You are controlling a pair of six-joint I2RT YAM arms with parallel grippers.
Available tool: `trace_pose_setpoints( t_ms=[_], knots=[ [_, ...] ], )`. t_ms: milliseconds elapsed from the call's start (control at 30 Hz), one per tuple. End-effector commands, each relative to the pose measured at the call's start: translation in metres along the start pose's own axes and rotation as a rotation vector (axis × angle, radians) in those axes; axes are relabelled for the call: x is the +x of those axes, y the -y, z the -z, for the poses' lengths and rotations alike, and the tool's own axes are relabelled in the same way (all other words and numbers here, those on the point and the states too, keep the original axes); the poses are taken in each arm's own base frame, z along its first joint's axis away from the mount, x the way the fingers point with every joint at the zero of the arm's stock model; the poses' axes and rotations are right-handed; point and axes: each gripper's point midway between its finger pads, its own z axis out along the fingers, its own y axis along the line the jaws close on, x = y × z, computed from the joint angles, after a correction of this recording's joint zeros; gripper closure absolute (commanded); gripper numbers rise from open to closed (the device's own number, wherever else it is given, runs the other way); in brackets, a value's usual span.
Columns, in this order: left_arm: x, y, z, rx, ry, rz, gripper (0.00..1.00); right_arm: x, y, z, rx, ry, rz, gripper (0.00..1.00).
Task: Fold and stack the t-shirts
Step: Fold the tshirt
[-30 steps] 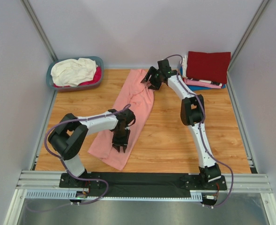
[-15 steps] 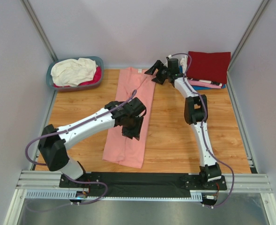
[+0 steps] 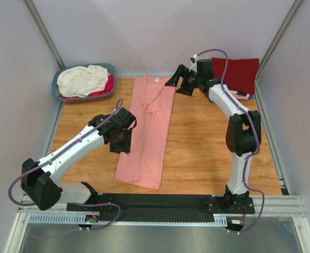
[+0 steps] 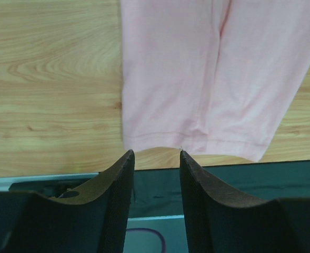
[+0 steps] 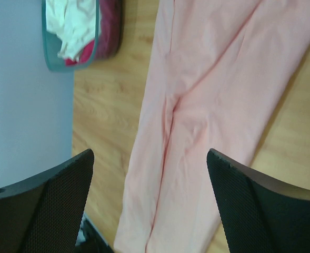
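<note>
We have the salmon tee (image 3: pixel 147 132) lying flat on the table (image 3: pixel 197 142) as a long folded strip, running from the far edge to the near one between our arms. Our left gripper (image 4: pixel 155 154) hovers by its left edge, jaws a little apart and empty. Our right gripper (image 5: pixel 150 155) hangs by the far end, jaws wide and empty. If a pinch catches only the top layer, the fold likely peels open. Uneven grips would skew the next fold, and the middle crease could bunch.
</note>
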Motion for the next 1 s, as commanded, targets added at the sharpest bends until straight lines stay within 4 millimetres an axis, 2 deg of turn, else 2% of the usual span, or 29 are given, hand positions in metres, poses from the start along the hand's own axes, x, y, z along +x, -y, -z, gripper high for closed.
trace_pose_setpoints(
  t_ms=[0,33,67,100,133,167,200,267,300,400,600,700,800,900,933,967],
  knots=[
    [-0.004,-0.014,0.008,0.009,0.045,-0.018,0.53,0.089,0.043,0.033,0.242,-0.118,0.003,0.14],
    [-0.007,-0.019,0.007,0.006,0.051,0.004,0.53,0.109,0.039,0.049,0.265,-0.132,0.018,0.14],
    [-0.005,-0.022,0.004,0.007,0.046,0.009,0.53,0.154,0.063,0.057,0.331,-0.217,-0.005,0.16],
    [-0.004,-0.025,0.002,0.011,0.038,0.017,0.53,0.191,0.059,0.061,0.337,-0.277,0.015,0.17],
    [0.0,-0.03,-0.004,0.026,0.019,0.047,0.53,0.208,0.05,0.072,0.324,-0.278,0.0,0.18],
    [0.001,-0.031,-0.007,0.038,0.013,0.061,0.53,0.251,0.071,0.08,0.355,-0.338,-0.021,0.19],
    [0.002,-0.034,-0.01,0.045,0.012,0.083,0.53,0.274,0.055,0.087,0.309,-0.355,0.003,0.2],
    [0.011,-0.041,-0.017,0.053,-0.004,0.126,0.53,0.305,0.046,0.089,0.254,-0.355,-0.066,0.26],
    [0.011,-0.04,-0.019,0.065,0.004,0.134,0.53,0.335,0.049,0.099,0.249,-0.397,-0.062,0.28],
    [0.015,-0.036,-0.022,0.094,0.005,0.157,0.53,0.364,0.043,0.102,0.255,-0.415,-0.035,0.3],
    [0.021,-0.037,-0.025,0.089,-0.017,0.181,0.54,0.394,0.034,0.093,0.284,-0.475,0.018,0.34],
    [0.024,-0.038,-0.023,0.092,-0.008,0.203,0.54,0.412,0.038,0.086,0.302,-0.52,0.022,0.41],
    [0.027,-0.039,-0.024,0.088,0.003,0.249,0.56,0.423,0.037,0.08,0.295,-0.534,0.032,0.47],
    [0.034,-0.036,-0.033,0.111,-0.003,0.278,0.57,0.43,0.038,0.075,0.281,-0.54,0.033,0.67],
    [0.038,-0.036,-0.036,0.112,-0.012,0.291,0.58,0.431,0.04,0.074,0.287,-0.54,0.04,0.79],
    [0.04,-0.036,-0.038,0.114,-0.017,0.299,0.58,0.432,0.046,0.077,0.307,-0.544,0.044,0.84]
  ],
)
